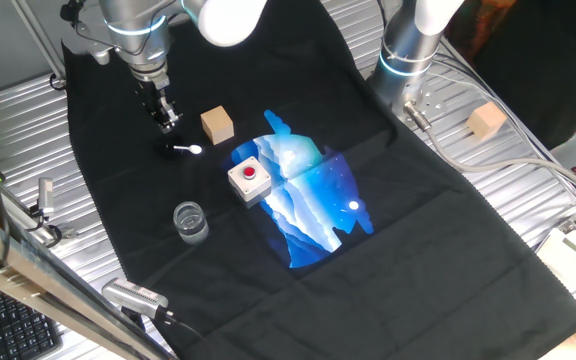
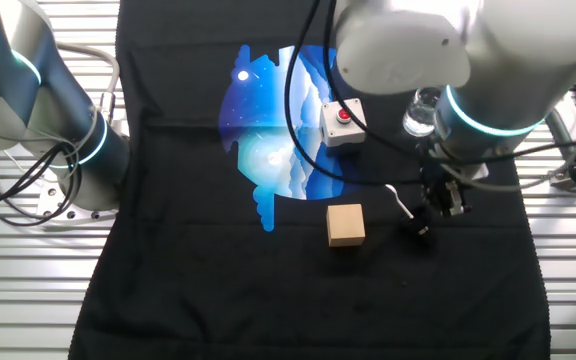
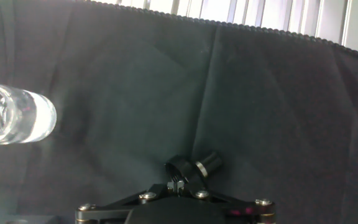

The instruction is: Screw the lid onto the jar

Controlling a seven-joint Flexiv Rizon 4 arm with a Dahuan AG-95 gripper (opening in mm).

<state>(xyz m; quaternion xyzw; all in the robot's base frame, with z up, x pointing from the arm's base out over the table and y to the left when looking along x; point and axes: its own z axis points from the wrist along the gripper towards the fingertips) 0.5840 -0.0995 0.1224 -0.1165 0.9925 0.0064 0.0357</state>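
Even, bright overhead light, soft shadows on the black cloth (image 1: 118, 200), mild blur in the hand view.

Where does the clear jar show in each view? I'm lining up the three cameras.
One fixed view: the jar stands lower left, in front of the red-button box.
The other fixed view: jar upper right, partly behind the arm, right of the red-button box.
Hand view: jar at the left edge; box not in it.

Clear jar (image 1: 190, 221), no lid, black cloth (image 1: 388, 260) printed blue.
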